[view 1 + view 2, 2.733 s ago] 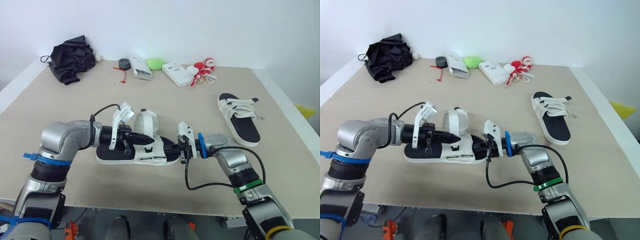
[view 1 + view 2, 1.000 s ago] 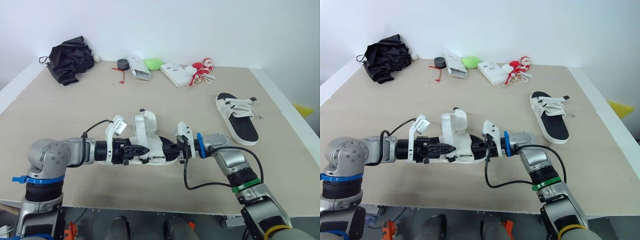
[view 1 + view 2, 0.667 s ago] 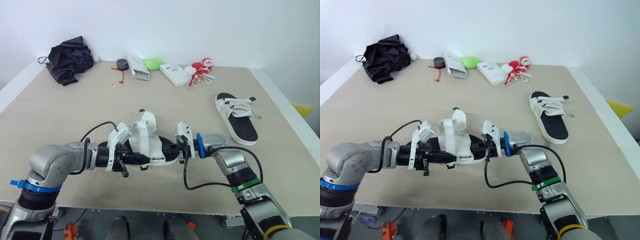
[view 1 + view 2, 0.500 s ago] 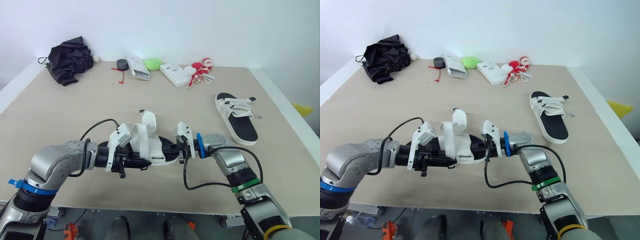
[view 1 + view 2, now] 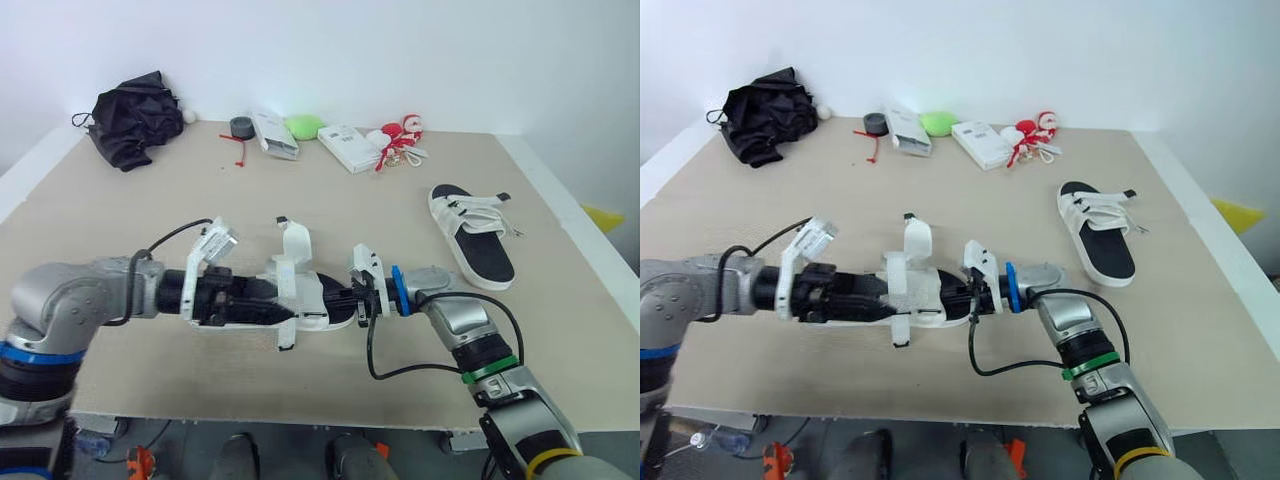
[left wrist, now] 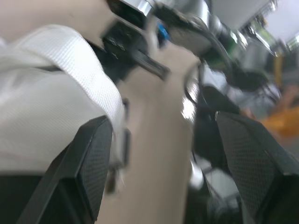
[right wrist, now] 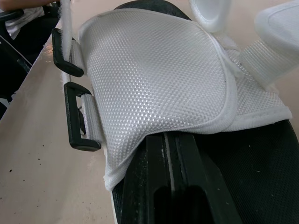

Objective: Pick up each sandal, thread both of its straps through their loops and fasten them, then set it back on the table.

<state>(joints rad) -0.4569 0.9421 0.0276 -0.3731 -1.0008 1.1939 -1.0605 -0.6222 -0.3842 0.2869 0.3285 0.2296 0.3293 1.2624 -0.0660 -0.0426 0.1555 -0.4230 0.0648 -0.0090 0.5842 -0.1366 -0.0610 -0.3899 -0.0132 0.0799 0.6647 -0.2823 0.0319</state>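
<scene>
sandal (image 5: 308, 292) is at the front middle of the counter (image 5: 150, 220), long axis left-right along the front edge, upper facing up, one strap (image 5: 297, 243) standing free; can't tell toe from heel. right end effector (image 5: 352, 305) is shut over the insole, fingertips at the edge of the upper, and left end effector (image 5: 272, 312) is at the other side, fingers apart. looks light, with a stiff-ish sole and floppy straps, so i'd hold the sole and pinch a strap near its tip.

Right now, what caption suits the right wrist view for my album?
Right claw grips the sandal: white mesh upper, two black loops alongside.
</scene>
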